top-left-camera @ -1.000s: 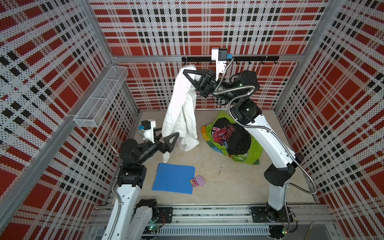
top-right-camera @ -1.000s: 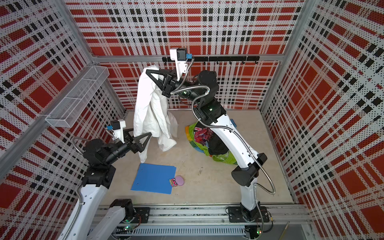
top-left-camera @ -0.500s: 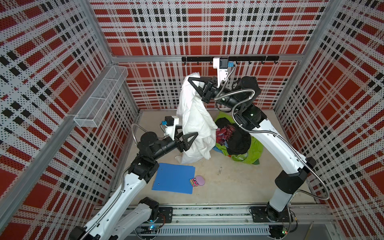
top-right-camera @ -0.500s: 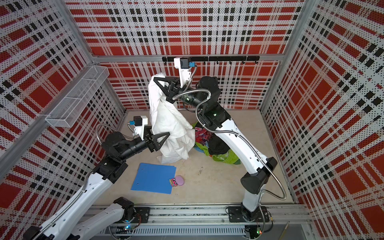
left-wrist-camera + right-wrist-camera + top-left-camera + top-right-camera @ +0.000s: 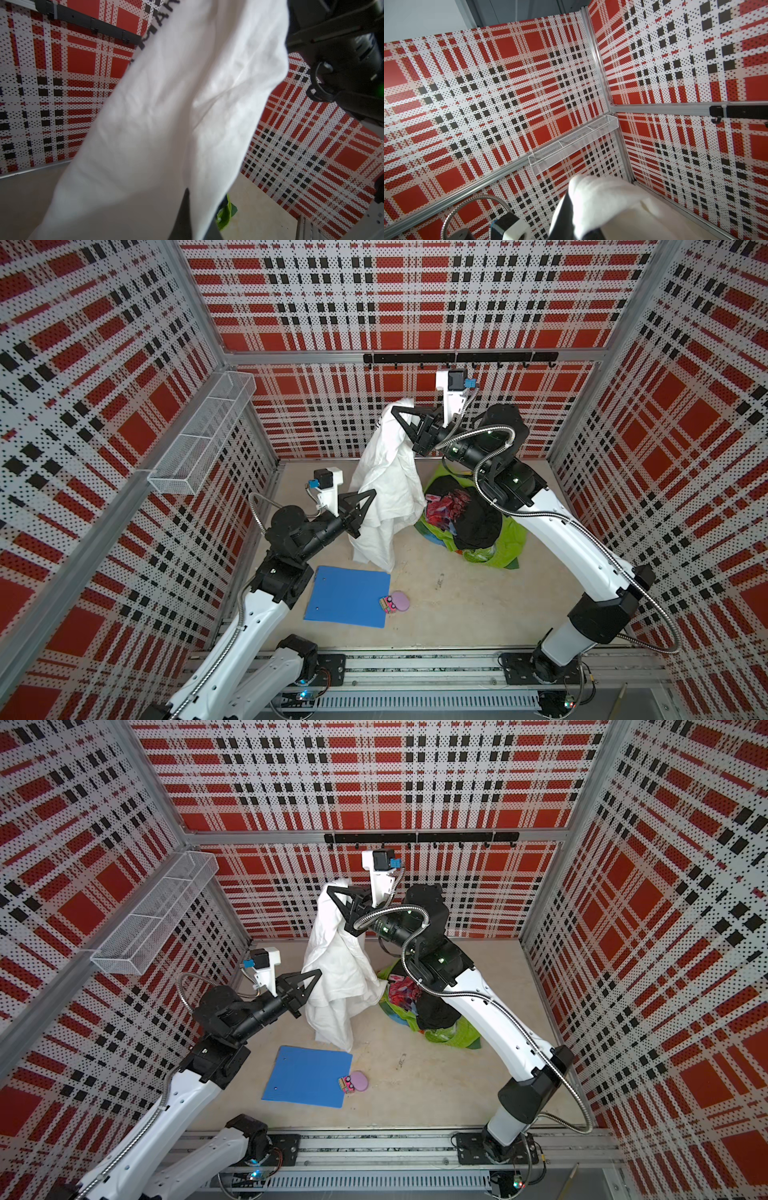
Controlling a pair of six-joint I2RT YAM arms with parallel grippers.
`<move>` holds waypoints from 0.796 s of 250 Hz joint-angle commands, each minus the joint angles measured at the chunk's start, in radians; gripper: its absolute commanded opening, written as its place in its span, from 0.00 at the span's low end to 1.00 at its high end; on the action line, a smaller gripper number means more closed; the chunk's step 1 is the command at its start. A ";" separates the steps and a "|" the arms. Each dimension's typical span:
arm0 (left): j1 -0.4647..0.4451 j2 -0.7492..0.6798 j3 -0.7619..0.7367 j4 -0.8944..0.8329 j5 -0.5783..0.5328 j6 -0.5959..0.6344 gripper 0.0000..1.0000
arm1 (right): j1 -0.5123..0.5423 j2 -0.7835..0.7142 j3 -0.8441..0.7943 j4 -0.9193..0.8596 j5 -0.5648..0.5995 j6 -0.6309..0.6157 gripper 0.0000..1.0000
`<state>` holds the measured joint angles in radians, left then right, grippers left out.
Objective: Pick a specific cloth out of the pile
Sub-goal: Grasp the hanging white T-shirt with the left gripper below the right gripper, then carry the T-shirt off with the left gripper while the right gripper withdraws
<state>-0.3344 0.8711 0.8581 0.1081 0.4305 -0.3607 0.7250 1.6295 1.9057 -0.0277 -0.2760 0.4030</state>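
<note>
The cloth [image 5: 388, 489] was already out of the pile [image 5: 478, 526]. The big white shirt hung at full length just beside the heap, and its top end was well above it. The right gripper [image 5: 398, 413] was up high over the pile's near side, its fingers clamped on the bunched top of the shirt. In the right wrist view, white fabric rolled over one dark finger. The left gripper [image 5: 371, 495] was lower, on the side of the cloth away from the pile. Its fingers were together on a fold at the shirt's edge, as far as I could make out. One billowing fold hung close against the pile's edge, and I couldn't tell whether it brushed the clothes there. The lowest tail dropped toward the floor, away from the pile. To my eye the picking-out was mostly done. What remained was to carry the shirt fully clear of the pile and set it down apart.
</note>
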 commanded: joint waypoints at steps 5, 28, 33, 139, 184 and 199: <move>0.074 0.010 0.087 -0.006 0.033 -0.050 0.00 | -0.009 -0.061 -0.058 0.024 0.063 -0.026 0.00; 0.143 0.028 0.149 -0.041 0.064 -0.056 0.00 | -0.010 -0.058 -0.101 0.015 0.048 -0.021 0.00; 0.155 0.033 0.164 -0.044 0.072 -0.057 0.00 | -0.009 -0.054 -0.108 0.013 0.044 -0.020 0.00; 0.238 0.188 0.461 -0.123 0.080 -0.052 0.00 | -0.011 -0.040 -0.301 0.026 0.063 0.018 0.56; 0.285 0.264 0.589 -0.111 0.061 -0.083 0.00 | -0.022 -0.131 -0.421 0.014 0.112 0.003 0.93; 0.318 0.284 0.632 -0.089 0.064 -0.114 0.00 | -0.024 -0.169 -0.465 0.008 0.131 -0.004 0.99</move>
<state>-0.0711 1.1416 1.3899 -0.0441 0.5034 -0.4213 0.7120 1.5711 1.4948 -0.0677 -0.1974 0.4152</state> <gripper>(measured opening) 0.059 0.939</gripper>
